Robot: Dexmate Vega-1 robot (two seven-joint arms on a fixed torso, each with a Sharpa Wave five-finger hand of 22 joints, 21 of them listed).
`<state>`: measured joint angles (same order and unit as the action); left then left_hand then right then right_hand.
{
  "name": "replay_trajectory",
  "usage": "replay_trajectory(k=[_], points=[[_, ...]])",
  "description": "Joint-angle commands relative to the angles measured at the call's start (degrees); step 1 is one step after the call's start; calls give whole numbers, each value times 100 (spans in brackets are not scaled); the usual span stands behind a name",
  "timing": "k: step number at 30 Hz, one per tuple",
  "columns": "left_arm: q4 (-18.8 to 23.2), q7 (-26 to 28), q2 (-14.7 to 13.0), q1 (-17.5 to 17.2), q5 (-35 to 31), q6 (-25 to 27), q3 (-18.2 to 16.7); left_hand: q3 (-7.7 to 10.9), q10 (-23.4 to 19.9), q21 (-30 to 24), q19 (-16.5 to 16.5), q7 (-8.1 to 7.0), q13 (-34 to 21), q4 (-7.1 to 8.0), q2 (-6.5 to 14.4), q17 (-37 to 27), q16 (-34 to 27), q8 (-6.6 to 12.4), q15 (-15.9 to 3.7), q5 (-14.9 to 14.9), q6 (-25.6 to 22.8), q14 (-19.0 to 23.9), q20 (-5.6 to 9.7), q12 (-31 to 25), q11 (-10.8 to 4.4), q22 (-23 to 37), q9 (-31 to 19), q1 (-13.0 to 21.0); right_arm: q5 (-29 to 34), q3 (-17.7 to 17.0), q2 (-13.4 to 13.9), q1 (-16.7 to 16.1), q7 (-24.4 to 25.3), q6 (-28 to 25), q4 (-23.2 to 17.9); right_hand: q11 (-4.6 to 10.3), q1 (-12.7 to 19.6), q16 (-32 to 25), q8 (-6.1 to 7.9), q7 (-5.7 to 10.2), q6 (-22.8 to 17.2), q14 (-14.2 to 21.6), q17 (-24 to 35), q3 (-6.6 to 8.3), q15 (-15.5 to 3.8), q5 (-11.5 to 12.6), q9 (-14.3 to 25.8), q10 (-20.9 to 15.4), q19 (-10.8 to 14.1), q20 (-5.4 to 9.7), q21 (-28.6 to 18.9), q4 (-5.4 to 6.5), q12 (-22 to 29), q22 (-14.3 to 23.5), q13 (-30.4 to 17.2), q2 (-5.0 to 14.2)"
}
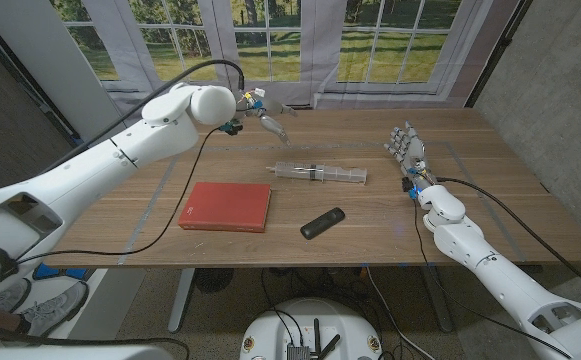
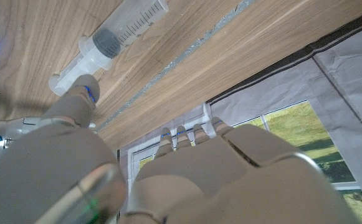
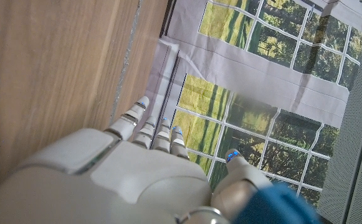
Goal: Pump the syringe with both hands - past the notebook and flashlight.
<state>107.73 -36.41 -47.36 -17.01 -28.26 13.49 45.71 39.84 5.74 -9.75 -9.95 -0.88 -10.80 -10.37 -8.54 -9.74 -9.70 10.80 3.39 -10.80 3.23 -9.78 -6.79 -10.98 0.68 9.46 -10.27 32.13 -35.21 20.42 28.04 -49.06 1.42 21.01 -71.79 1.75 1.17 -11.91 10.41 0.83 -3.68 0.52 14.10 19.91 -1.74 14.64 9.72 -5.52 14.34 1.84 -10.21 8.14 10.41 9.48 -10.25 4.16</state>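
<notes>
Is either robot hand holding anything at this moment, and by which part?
Nothing is held. The clear plastic syringe lies untouched on the table; the left robot hand and right robot hand are both open and empty.

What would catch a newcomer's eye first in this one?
The clear syringe lying mid-table, beyond the red notebook and the black flashlight nearer the front edge. The left hand hangs in the air above the table's far side, holding nothing, and the right hand waits at the table's right with fingers apart, clear of the syringe.
</notes>
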Motion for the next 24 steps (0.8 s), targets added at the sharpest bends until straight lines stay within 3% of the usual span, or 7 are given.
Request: replay_trajectory(k=[1,6,8,13,15,24], points=[[-298,-741,341,335,-515,-315,329,-53,196,-40,-325,216,-11,6,8,-24,-16,-36,128,6,327,-315,-122,12,174,26,-20,131,7,-34,47,-88,96,-37,-111,35,-14,-12,17,45,9,-48,18,20,-44,30,24,-16,22,-18,-29,-1,25,8,-15,186],[-381,-857,461,384,-701,-398,412,-85,347,-48,-386,422,-9,10,2,-25,-25,-8,189,14,433,-405,-198,20,337,27,-24,185,1,-28,59,-113,101,-73,-145,37,-12,-14,20,54,1,-48,17,23,-41,31,24,-14,14,-38,-28,-1,26,9,-15,193],[-412,-895,505,392,-771,-435,443,-97,428,-48,-421,454,-8,11,2,-25,-18,1,247,17,467,-471,-250,29,442,28,-26,208,2,-30,64,-125,115,-82,-162,53,-10,-14,20,57,2,-50,16,26,-40,32,25,-9,-3,-76,-24,-1,24,9,-15,197],[-454,-929,592,334,-951,-391,487,-109,564,-63,-421,479,-11,13,8,-26,-36,-2,371,16,558,-495,-320,45,531,30,-30,246,-2,-33,82,-150,109,-88,-193,63,-9,-14,21,77,-1,-58,16,27,-41,32,25,-6,-21,-130,-22,-2,24,10,-15,198],[-468,-909,635,270,-957,-313,465,-118,632,-58,-459,514,-12,14,14,-28,-38,7,406,15,595,-523,-350,41,650,32,-33,272,-9,-37,83,-158,108,-89,-200,67,-9,-13,21,79,1,-60,16,27,-43,32,25,-8,-21,-133,-23,-2,25,10,-15,198],[-549,-631,752,67,-1228,-197,538,-136,687,-118,-354,560,-15,18,29,-32,-41,8,474,7,714,-613,-363,4,710,41,-36,329,-44,-40,74,-172,48,-56,-185,69,-8,-12,21,97,0,-74,15,28,-41,32,25,12,-28,-135,-27,-4,20,12,-15,198]])
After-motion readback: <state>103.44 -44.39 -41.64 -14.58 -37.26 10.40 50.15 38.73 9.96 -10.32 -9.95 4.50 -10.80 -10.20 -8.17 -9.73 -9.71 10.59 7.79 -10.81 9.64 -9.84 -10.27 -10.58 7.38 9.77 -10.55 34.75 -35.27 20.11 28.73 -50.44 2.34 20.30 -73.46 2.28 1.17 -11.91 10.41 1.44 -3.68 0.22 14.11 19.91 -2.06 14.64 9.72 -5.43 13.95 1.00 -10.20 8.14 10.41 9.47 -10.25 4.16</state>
